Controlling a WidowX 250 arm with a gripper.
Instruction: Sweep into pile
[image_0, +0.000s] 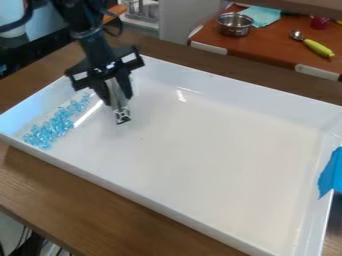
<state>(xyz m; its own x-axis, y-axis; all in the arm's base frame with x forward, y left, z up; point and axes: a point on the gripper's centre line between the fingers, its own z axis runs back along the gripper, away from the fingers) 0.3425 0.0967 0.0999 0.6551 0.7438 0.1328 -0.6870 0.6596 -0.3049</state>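
Steel bowl (234, 24): standing on a reddish-brown counter (264, 45). Teal cloth (264, 15): lying just beside it. Metal spoon, yellow-green handle (318, 48): resting toward the right. Red cup-like object (320, 22): sitting behind the spoon. Blue tape (332, 172): hanging at right.

Brn wood tabletop (100, 210), grain showing; reddish-brn counter (267, 46) behind, upper R; pale grey panel (190, 20) beside.

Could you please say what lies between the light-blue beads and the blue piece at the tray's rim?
In the camera view, the stretch of tray between the beads and the blue piece looks bare and white apart from the gripper and the metal piece at its fingers, near the beads.
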